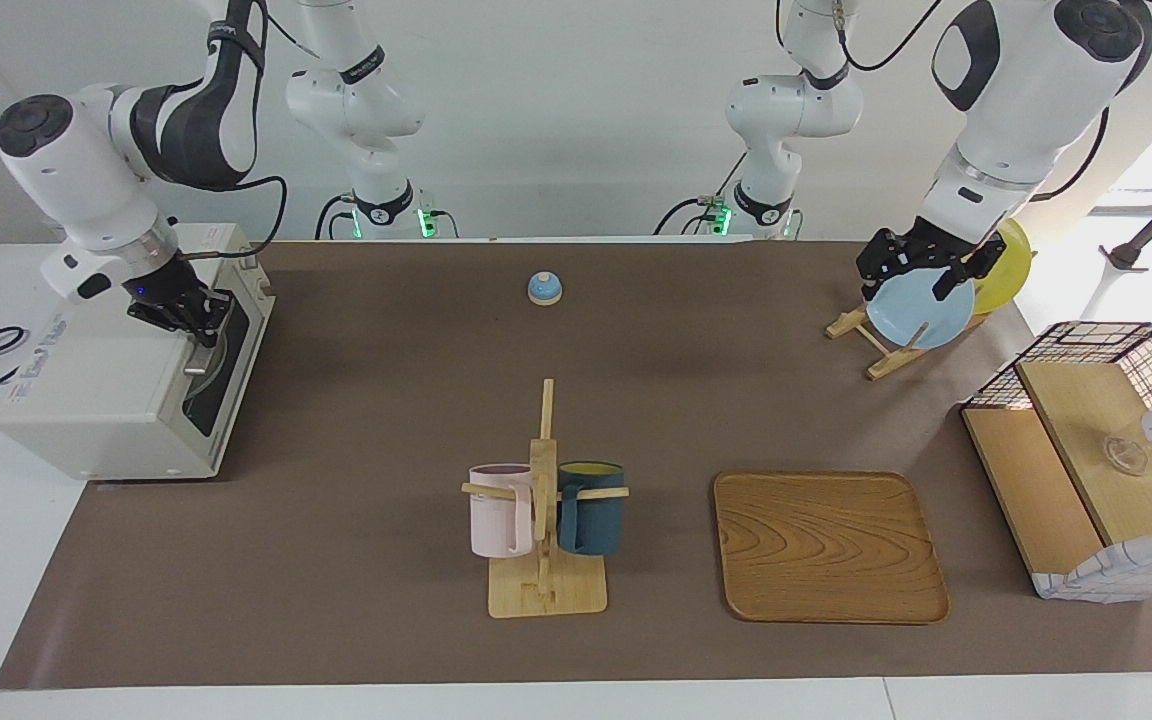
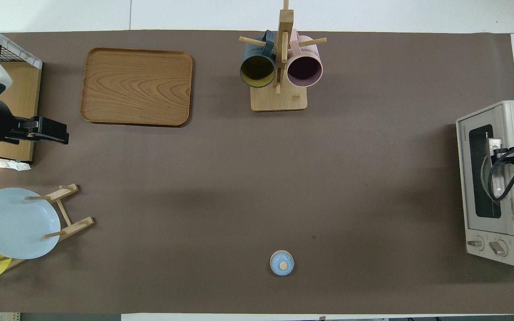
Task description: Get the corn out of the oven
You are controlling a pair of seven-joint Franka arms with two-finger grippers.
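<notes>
Two views, and from my remote seat I take the facing one first. My right gripper (image 1: 198, 322) sits with its fingers pressed together at the upper edge of the boxy cream-white toaster oven (image 1: 106, 395), right by the metal bar handle (image 1: 204, 350) of its dark glass door (image 1: 221, 375); I cannot tell for sure whether the fingertips touch the bar. The door looks shut. No bright yellow corn cob shows anywhere, so I judge it lies inside the oven, hidden by the glass. My left gripper (image 1: 924, 268) waits spread wide high over the mat between the plate (image 1: 921, 310) rack and the wooden tray, with nothing between the fingers.

From overhead, the oven stands at about three o'clock on the brown mat (image 2: 257, 178), its door facing nine o'clock. The right gripper comes in at the door's top edge, so the corn should lie below the fingertips, past the door. The handle's long axis runs twelve to six. The right arm is by far the nearer; the left hangs at nine o'clock, well apart.
</notes>
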